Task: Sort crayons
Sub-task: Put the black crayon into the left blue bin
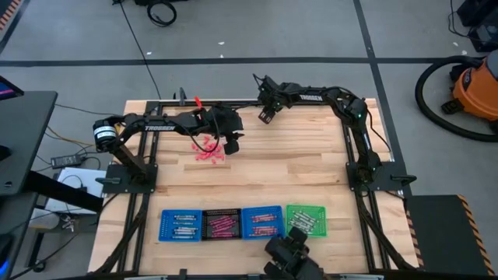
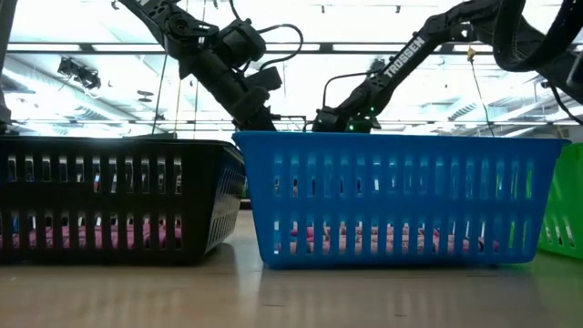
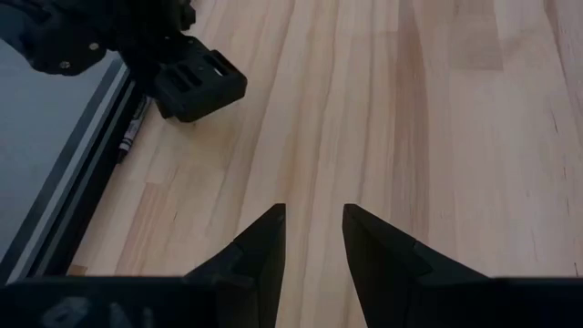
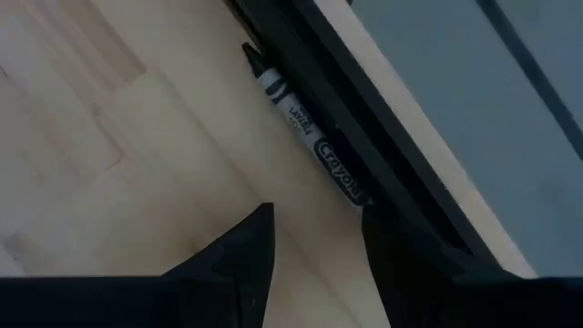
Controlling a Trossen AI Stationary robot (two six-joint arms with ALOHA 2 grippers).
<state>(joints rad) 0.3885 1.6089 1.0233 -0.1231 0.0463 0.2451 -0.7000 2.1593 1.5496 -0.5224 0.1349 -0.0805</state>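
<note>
Item: black crayon (image 4: pixel 305 128) lying against the surface's far rail, our right gripper (image 4: pixel 314 241) just over it, jaws open and empty; we judge a square descent astride it best.

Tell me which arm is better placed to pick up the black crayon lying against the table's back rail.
The right. Its open gripper hovers right over the black crayon at the rail, while the left gripper hangs near the pink crayons mid-table.
</note>
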